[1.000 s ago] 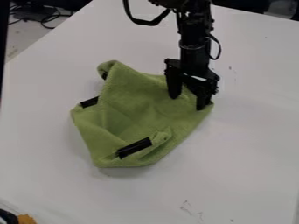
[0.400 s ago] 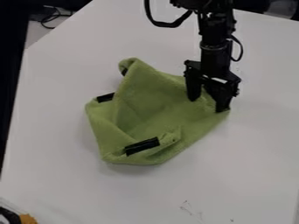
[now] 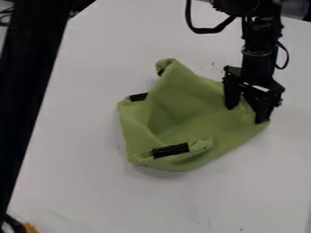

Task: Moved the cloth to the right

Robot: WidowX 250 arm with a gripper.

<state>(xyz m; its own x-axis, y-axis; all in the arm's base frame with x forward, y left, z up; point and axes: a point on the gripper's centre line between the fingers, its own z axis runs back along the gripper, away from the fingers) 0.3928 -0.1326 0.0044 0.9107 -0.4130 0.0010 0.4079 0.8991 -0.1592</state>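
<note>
The black gripper [image 3: 248, 114] hangs at the right of the work surface, its two fingers spread apart and their tips down on the right part of the green cloth [image 3: 194, 113]. Some fabric shows between the fingers. The cloth lies crumpled around the middle and right of the white table, with a raised fold at its upper left corner. Dark strips show on its left edge and on the folded front part. Where the fingertips meet the fabric, the contact is partly hidden.
A dark upright post [image 3: 30, 86] crosses the left side of the view. The white table [image 3: 79, 182] extends in front of the cloth and to its right. A small orange and black object [image 3: 27, 227] sits at the bottom left corner.
Gripper and cloth have moved together to the right, and slightly toward the front at the gripper's end. The fingers keep about the same spacing. The dark post has swung farther into view at the left.
</note>
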